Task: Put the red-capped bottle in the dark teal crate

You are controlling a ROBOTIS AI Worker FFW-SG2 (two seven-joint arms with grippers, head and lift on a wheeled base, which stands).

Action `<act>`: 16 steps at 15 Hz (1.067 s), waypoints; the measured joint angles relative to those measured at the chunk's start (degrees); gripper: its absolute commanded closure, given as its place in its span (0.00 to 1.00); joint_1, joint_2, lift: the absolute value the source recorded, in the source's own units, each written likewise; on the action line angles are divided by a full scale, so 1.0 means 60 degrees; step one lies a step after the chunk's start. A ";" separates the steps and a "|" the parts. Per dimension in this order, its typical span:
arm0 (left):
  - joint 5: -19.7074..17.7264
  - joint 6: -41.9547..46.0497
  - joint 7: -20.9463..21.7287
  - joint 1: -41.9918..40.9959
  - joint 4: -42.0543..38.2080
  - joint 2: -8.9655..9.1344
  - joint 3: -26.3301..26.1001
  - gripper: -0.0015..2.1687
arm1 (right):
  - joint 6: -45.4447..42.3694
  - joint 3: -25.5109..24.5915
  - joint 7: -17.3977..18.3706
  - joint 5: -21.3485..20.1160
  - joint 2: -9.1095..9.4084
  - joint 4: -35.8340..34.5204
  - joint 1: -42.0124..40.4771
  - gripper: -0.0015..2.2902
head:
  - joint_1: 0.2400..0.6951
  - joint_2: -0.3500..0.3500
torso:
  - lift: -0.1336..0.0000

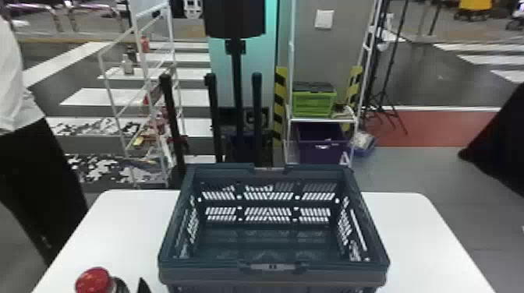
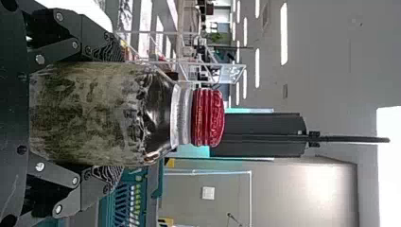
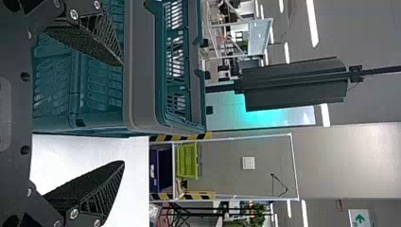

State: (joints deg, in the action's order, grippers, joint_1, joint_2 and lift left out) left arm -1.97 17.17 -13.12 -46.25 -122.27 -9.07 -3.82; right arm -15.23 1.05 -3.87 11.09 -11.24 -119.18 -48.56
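Bottle (image 1: 93,280), near left: body cut off by the head view's bottom edge; contents too blurred to tell.
Left gripper (image 1: 143,287): mostly cut off by that same edge.
Crate (image 1: 331,276): lower near wall cut off there too.
Table (image 1: 421,241): near edge out of frame.
Small goods (image 1: 156,130), far left: blurred, kinds unclear.
Green box (image 1: 312,105), far: inside hidden under dark lid (image 1: 312,87).
Dark shape (image 1: 503,144), right: cut off, unidentifiable.
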 measured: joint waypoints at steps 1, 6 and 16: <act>-0.0034 -0.0726 0.0254 0.0104 -0.0450 -0.0008 0.0310 0.99 | -0.0015 0.0000 0.0000 0.0005 0.0001 0.0000 -0.0012 0.07 | 0.57 0.50 | 1.00; -0.0123 -0.5782 0.1631 0.1753 -0.2428 -0.0050 0.1355 0.99 | -0.0077 0.0000 0.0000 0.0011 0.0037 -0.0001 -0.0052 0.07 | 0.57 0.50 | 1.00; 0.0723 -1.4430 0.5453 0.7481 -0.2649 -0.1213 0.0347 0.99 | -0.0135 -0.0094 0.0000 0.0011 0.0072 -0.0028 -0.0183 0.07 | 0.57 0.50 | 1.00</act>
State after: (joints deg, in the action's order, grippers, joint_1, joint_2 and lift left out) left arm 2.37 -69.41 19.60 -1.37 -138.17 -16.35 -1.74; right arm -16.04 0.49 -3.87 11.16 -10.81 -119.35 -49.66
